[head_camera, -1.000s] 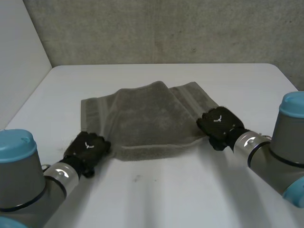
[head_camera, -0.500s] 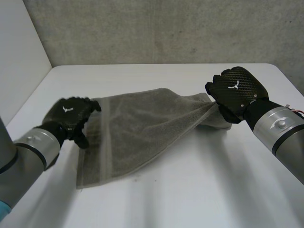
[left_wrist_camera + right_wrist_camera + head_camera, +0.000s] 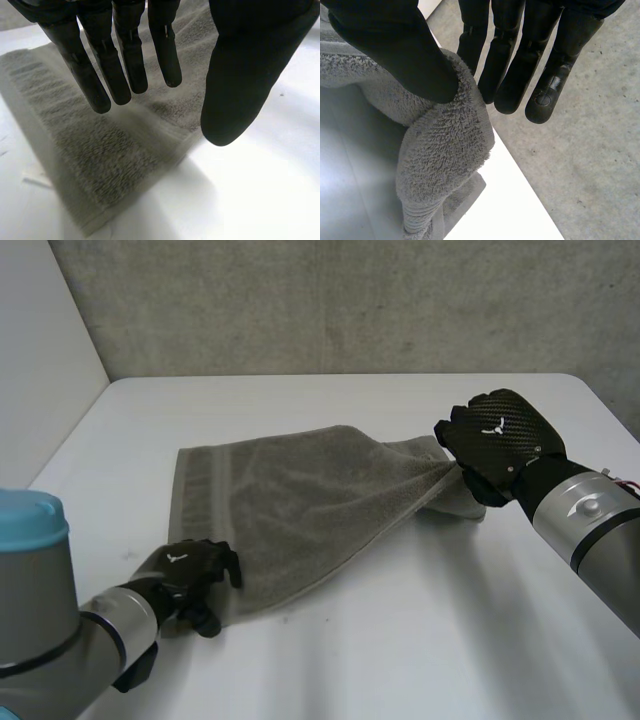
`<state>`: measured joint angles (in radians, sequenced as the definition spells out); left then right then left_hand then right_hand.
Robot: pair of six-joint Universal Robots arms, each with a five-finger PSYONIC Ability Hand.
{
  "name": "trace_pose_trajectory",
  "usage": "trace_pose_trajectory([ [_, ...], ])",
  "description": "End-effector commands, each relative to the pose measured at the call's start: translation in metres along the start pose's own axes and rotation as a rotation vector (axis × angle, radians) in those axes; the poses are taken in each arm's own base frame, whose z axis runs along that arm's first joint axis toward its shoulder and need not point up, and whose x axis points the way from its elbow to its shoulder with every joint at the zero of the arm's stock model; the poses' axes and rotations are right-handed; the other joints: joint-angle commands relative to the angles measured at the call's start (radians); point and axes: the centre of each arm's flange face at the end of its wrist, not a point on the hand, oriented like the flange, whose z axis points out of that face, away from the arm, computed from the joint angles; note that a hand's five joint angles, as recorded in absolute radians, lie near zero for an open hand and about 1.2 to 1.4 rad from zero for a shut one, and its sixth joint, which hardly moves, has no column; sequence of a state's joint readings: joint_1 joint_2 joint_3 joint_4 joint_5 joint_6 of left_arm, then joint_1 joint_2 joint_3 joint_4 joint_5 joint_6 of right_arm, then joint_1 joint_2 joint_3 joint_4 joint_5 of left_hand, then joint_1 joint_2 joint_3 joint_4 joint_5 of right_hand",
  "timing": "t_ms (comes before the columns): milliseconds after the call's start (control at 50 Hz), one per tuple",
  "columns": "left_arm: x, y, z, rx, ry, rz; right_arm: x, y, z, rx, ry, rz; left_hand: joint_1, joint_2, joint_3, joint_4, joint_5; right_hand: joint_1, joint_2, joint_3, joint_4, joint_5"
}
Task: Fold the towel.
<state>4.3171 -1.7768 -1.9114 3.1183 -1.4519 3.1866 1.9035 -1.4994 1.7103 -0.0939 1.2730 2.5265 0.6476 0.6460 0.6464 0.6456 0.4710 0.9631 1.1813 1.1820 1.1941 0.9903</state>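
Count: one grey terry towel [image 3: 300,510], one white surface [image 3: 400,650], two black hands, left hand [image 3: 190,575] and right hand [image 3: 497,440]. Towel sits mid-surface, left side flat, right corner lifted toward 3 o'clock. Delta vs half a second ago: left hand dropped from 9 o'clock, raised, to 7 o'clock, low at the near-left corner. Right hand barely moved. Left: fingers straight, spread over the corner, nothing pinched. Right: raised, thumb pinching the right corner against the fingers.
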Motion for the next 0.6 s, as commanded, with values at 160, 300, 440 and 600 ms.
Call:
trace_pose_trajectory([
  [160,0.044,0.006,0.019,0.093,0.016,0.016,0.01,-0.014,-0.01,0.003,0.086,0.061,-0.216,-0.215,-0.215,-0.214,-0.214,0.433,0.215,0.214,0.202,0.231],
  [300,0.054,0.007,0.03,0.112,-0.043,0.02,0.011,-0.028,-0.023,0.017,0.08,0.062,-0.24,-0.239,-0.239,-0.238,-0.238,0.433,0.215,0.214,0.202,0.231],
  [440,0.065,0.004,0.051,0.177,-0.037,0.03,0.007,-0.04,-0.03,0.053,0.07,0.075,-0.156,-0.154,-0.155,-0.154,-0.154,0.433,0.215,0.214,0.202,0.231],
  [600,0.057,-0.004,0.062,0.264,-0.116,0.022,0.009,-0.036,-0.03,0.039,0.074,0.079,0.749,0.75,0.75,0.751,0.751,0.433,0.215,0.214,0.202,0.231],
])
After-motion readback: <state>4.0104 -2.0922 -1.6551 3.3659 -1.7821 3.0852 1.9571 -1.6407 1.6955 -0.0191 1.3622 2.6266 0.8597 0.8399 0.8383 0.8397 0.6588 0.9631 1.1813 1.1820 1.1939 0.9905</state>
